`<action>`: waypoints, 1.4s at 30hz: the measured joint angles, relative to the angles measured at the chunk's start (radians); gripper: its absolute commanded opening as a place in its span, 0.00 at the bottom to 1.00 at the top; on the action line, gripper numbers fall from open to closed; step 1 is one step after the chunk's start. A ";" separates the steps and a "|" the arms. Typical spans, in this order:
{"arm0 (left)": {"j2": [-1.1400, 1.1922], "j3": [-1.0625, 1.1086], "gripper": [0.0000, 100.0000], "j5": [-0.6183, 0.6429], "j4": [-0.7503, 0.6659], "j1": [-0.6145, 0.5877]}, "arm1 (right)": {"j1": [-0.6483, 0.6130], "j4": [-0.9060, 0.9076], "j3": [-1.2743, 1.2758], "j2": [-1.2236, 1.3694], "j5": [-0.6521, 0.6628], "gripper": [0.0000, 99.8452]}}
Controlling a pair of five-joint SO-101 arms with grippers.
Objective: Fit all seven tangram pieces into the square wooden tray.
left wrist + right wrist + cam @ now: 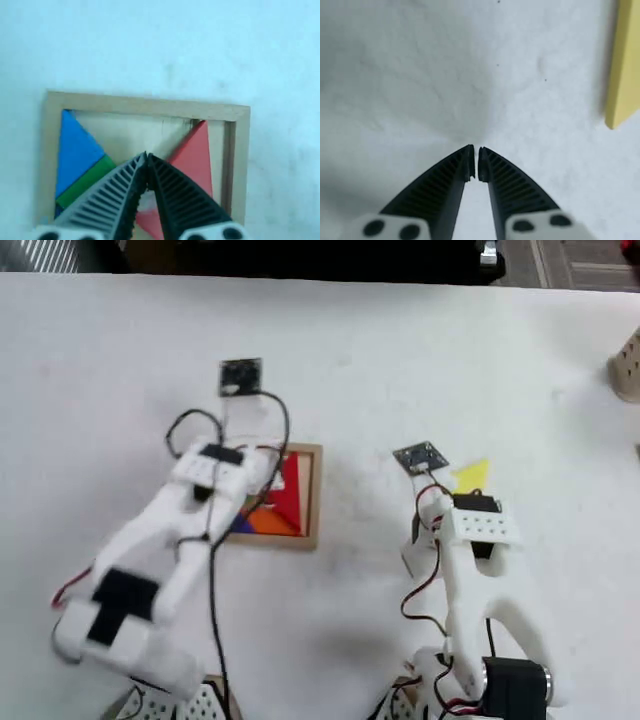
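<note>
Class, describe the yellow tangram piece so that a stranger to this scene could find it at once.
On the white table, look past the square wooden tray to the right gripper. Beside it lies the flat yellow tangram piece, alone on bare table, while the red triangle and others sit in the tray.

tray [316,500] part-filled, yellow piece [472,476] seemingly outside
</note>
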 measured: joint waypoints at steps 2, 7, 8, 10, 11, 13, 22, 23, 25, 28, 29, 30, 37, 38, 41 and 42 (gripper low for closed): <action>0.103 -0.083 0.02 0.000 0.017 0.018 | -0.005 0.000 0.000 0.000 0.002 0.02; 0.269 -0.299 0.02 0.000 0.143 0.031 | -0.005 0.000 0.000 0.000 0.003 0.02; 0.284 -0.322 0.02 0.000 0.160 0.031 | -0.005 0.000 0.000 0.000 0.005 0.02; 0.293 -0.347 0.02 -0.002 0.186 0.043 | -0.005 0.000 0.000 0.000 0.012 0.02; 0.293 -0.351 0.02 -0.015 0.196 0.052 | -0.005 0.000 0.000 0.000 0.025 0.02; 0.293 -0.354 0.02 -0.064 0.212 0.075 | -0.005 -0.012 0.000 0.000 0.038 0.02; 0.172 -0.284 0.02 -0.092 0.213 0.101 | -0.005 -0.025 0.000 0.000 0.052 0.02; 0.140 -0.259 0.02 -0.094 0.206 0.095 | -0.005 -0.025 0.000 0.000 0.054 0.02; 0.068 -0.199 0.02 -0.094 0.183 0.072 | -0.005 -0.032 0.009 0.000 0.054 0.02; -0.071 -0.084 0.02 -0.094 0.164 0.043 | -0.005 -0.037 0.012 0.000 0.054 0.02; -0.124 -0.037 0.02 -0.092 0.164 0.038 | -0.005 -0.037 0.012 0.000 0.054 0.02; -0.180 0.014 0.02 -0.092 0.164 0.038 | -0.005 -0.046 0.012 0.000 0.054 0.02; -0.566 0.379 0.02 -0.095 0.227 0.089 | -0.034 -0.075 0.015 0.063 0.054 0.02; -0.588 0.396 0.02 -0.103 0.241 0.103 | -0.038 -0.075 0.015 0.074 0.054 0.02; -0.592 0.400 0.02 -0.157 0.245 0.155 | -0.038 -0.075 0.006 0.092 0.054 0.02; -0.578 0.399 0.02 -0.163 0.245 0.169 | -0.038 -0.075 0.005 0.097 0.054 0.02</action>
